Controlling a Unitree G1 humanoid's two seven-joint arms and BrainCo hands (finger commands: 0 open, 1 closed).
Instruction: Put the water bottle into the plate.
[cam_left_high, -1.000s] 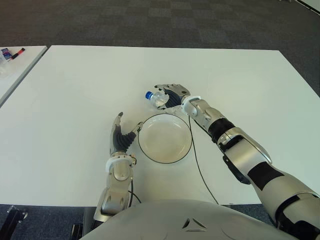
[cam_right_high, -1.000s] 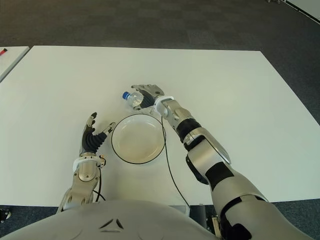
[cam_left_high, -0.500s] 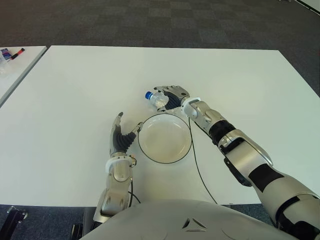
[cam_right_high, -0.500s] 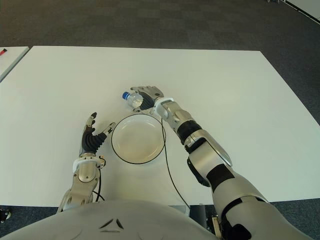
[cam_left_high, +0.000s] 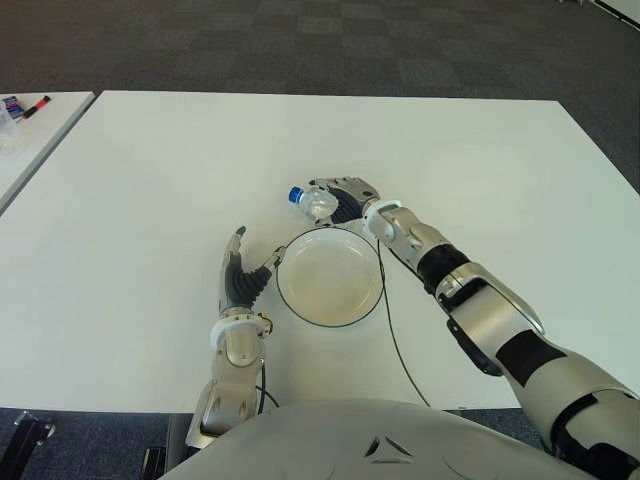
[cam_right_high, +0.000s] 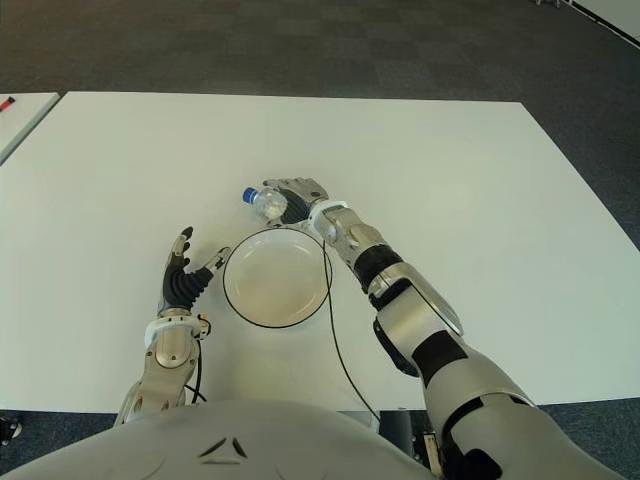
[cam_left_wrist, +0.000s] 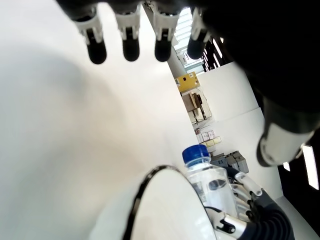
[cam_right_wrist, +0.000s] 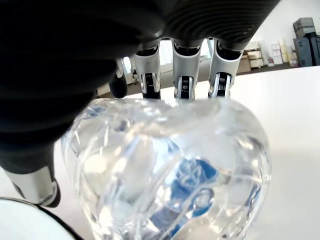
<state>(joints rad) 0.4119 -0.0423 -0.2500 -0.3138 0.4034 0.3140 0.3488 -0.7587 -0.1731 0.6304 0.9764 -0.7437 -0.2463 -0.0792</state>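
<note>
The water bottle (cam_left_high: 318, 201) was not yet held by the right hand (cam_left_high: 345, 197), fingers open around its clear body, just beyond the far rim of the plate (cam_left_high: 330, 276) — not yet in it. The reaching step was judged under way; next, the bottle would need grasping, bringing over the dish, lowering and release. The left hand (cam_left_high: 241, 275) was seen beside the plate's left rim, fingers apart and empty.

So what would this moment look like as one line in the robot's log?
right robot hand: open around water bottle, beyond plate rim | left robot hand: open, left of plate | plate: empty | bottle: not yet in plate
</note>
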